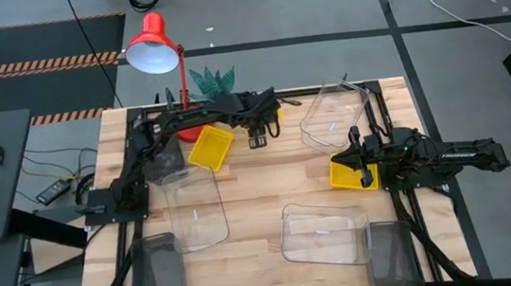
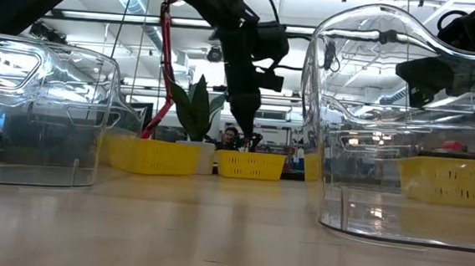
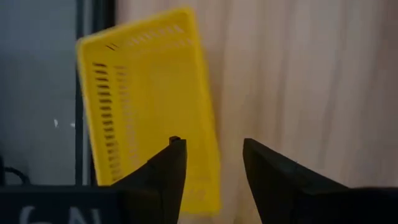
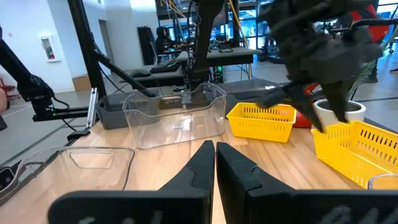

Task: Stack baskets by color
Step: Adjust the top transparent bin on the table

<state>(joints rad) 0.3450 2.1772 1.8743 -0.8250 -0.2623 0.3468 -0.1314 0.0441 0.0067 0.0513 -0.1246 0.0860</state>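
Hovering over the far middle of the counter (image 1: 243, 201), the left tool (image 1: 257, 141) stands released, its fingers spread and empty. A small yellow basket (image 1: 210, 149) lies flat on the counter just to its left, next to a clear basket (image 1: 196, 206); this reads as a basket set down and let go.

The right tool (image 1: 364, 163) is clenched with its fingers together, at the right edge beside a second yellow basket (image 1: 346, 173). Whether it grips the rim cannot be told.

Clear baskets occupy the far right (image 1: 334, 116) and near middle (image 1: 324, 233). Smoky grey baskets sit at the near-left corner (image 1: 159, 267) and near-right corner (image 1: 391, 252), unstacked.

Open room exists in the counter's middle strip. The lamp (image 1: 152, 44) and plant (image 1: 214, 79) crowd the far edge, so lifts there need clearance.
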